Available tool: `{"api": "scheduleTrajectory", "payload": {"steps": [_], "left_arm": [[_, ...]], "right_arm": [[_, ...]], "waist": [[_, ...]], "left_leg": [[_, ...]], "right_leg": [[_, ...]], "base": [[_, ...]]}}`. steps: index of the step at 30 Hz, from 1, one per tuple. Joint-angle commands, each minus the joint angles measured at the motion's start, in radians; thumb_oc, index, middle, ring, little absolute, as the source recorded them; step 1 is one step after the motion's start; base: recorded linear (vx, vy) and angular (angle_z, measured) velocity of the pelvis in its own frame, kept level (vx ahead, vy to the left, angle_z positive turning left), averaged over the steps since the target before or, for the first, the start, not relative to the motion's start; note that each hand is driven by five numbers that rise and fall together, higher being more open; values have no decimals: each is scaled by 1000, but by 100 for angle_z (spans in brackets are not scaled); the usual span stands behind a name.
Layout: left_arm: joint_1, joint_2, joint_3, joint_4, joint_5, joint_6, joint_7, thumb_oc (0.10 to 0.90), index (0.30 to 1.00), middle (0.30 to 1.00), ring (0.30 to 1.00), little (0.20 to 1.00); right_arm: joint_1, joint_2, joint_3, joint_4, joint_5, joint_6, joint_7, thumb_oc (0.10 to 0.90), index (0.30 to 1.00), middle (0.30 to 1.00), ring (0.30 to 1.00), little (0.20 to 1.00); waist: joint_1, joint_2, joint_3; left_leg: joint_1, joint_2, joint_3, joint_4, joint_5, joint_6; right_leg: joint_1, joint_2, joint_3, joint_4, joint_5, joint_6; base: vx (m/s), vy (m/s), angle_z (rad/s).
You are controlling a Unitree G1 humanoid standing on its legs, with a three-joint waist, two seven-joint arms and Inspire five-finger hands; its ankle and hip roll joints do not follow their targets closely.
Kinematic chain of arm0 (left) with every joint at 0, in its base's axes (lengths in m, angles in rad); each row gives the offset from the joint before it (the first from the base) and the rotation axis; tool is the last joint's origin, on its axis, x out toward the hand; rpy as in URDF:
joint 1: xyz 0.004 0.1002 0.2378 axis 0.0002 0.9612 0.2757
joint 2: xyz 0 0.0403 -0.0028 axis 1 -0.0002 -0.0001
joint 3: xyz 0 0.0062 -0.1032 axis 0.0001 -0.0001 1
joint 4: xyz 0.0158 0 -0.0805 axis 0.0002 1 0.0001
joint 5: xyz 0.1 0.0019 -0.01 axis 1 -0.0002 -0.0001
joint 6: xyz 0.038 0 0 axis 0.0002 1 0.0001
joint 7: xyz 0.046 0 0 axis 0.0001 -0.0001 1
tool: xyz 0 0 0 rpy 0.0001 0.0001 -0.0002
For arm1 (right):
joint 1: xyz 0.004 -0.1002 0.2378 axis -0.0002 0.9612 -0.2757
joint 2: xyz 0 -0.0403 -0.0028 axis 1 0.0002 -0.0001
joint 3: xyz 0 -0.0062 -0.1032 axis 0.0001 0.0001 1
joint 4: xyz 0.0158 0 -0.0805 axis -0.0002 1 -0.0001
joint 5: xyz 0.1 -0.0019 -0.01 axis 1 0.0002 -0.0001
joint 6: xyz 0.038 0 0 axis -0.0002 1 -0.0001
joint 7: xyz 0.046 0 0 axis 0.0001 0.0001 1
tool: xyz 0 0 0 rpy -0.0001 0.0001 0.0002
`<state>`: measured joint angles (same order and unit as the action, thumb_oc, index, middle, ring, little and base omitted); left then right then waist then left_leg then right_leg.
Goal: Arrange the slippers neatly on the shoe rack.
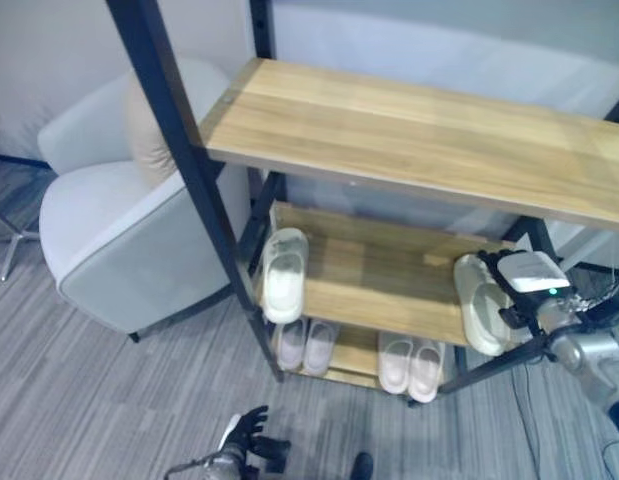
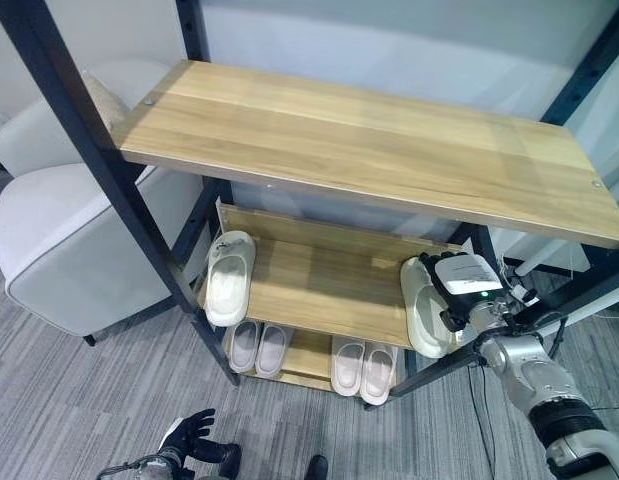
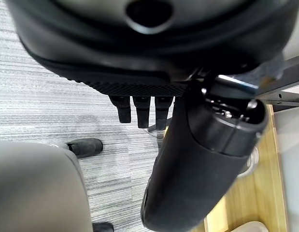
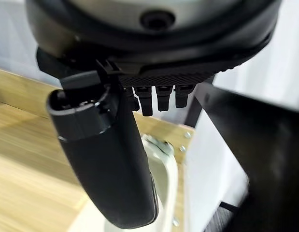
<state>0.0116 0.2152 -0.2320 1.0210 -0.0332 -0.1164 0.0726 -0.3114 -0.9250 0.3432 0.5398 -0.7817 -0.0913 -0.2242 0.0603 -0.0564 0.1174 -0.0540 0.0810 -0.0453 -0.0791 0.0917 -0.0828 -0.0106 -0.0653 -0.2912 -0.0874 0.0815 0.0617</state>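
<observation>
R hand (image 2: 459,290) reaches into middle shelf (image 2: 319,280), fingers spread at pale slipper (image 2: 421,315); L hand (image 2: 189,435) hangs low, fingers relaxed.

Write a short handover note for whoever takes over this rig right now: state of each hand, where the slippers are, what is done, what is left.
Right hand: at the right end of the middle shelf, against a white slipper lying there; fingers' grip unclear.
Left hand: low by the floor, holding nothing, fingers relaxed.
Another white slipper lies at the shelf's left end.
Done: two pairs stand side by side on the bottom shelf.
Left: bring the two middle-shelf slippers together as a pair.
</observation>
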Motion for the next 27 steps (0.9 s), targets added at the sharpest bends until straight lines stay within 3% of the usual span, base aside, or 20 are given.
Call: {"api": "scheduleTrajectory", "payload": {"steps": [1, 12, 13, 15, 27], "left_arm": [[18, -2, -71, 46, 7, -37, -11, 800, 900, 900, 900, 900], [3, 6, -78, 56, -15, -40, 6, 800, 900, 900, 900, 900], [3, 7, -80, 58, -17, -41, 7, 800, 900, 900, 900, 900], [3, 7, -81, 60, -17, -40, 7, 800, 900, 900, 900, 900], [2, 5, -68, 64, -20, -35, 8, 800, 900, 900, 900, 900]], "right_arm": [[-131, -67, 10, 33, 55, 49, -51, 800, 900, 900, 900, 900], [-276, 8, 113, 166, 125, 62, -62, 800, 900, 900, 900, 900], [-288, 25, 122, 185, 145, 60, -53, 546, 519, 519, 519, 519], [-297, 40, 131, 201, 164, 60, -48, 400, 300, 300, 300, 300], [-241, 119, 53, 50, 293, 23, -11, 400, 300, 300, 300, 300]], "waist": [[33, -32, -27], [59, -46, -19], [66, -49, -19], [68, -52, -19], [70, -61, -22]], "left_leg": [[4, -22, 32, -8, -69, -10], [-15, -21, 27, -8, -64, -10], [-15, -20, 27, -8, -64, -10], [-14, -21, 26, -8, -66, -9], [5, -28, 24, -8, -78, -1]], "right_leg": [[44, -36, 17, 2, -88, 86], [27, -34, 14, 0, -88, 87], [26, -34, 13, 0, -87, 87], [28, -34, 12, 0, -88, 86], [48, -39, 5, 5, -94, 83]], "base": [[29, 4, -6], [6, -1, -2], [0, 0, 0], [0, 0, 0], [5, 0, 0]]}}
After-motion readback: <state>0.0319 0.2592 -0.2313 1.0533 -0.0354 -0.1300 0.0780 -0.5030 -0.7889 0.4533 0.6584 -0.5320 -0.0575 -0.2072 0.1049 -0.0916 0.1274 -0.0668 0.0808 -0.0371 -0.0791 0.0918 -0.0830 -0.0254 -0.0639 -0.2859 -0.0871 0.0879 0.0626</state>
